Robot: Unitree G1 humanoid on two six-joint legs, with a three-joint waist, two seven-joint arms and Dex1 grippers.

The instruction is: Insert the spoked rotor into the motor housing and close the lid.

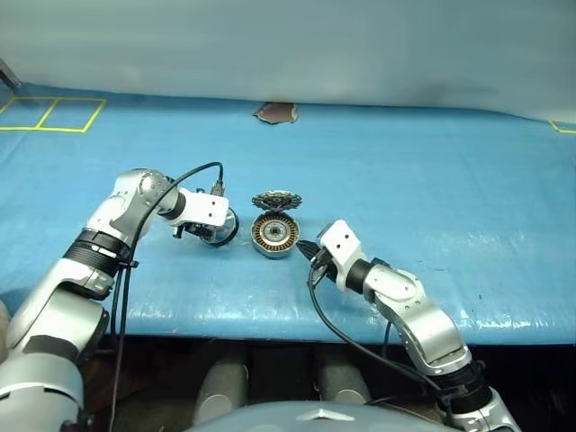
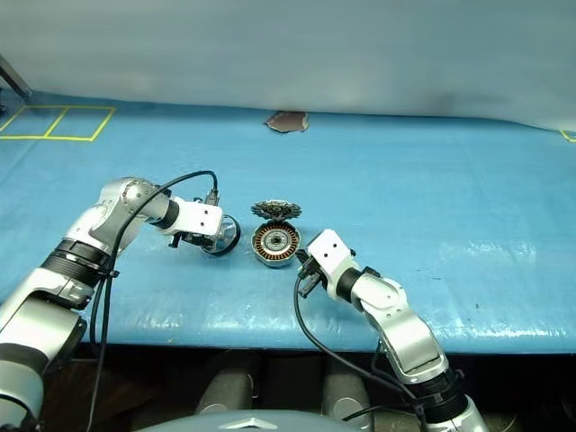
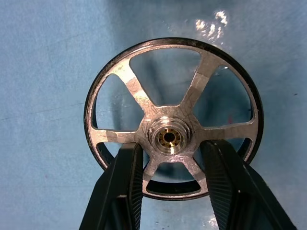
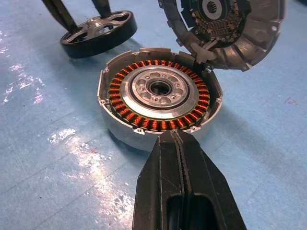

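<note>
A table (image 1: 432,180) covered by a blue, slightly wrinkled sheet spreads across the scene, with soft glare patches shining near its front edge. Yellow tape lines (image 1: 54,115) mark out squares at the far left corner, and another bit of yellow tape (image 1: 564,127) shows at the far right edge. A small brownish patch (image 1: 276,112) sits at the far edge, middle. Behind it rises a plain pale grey-blue wall (image 1: 288,45). Below the front edge it is dark.
</note>
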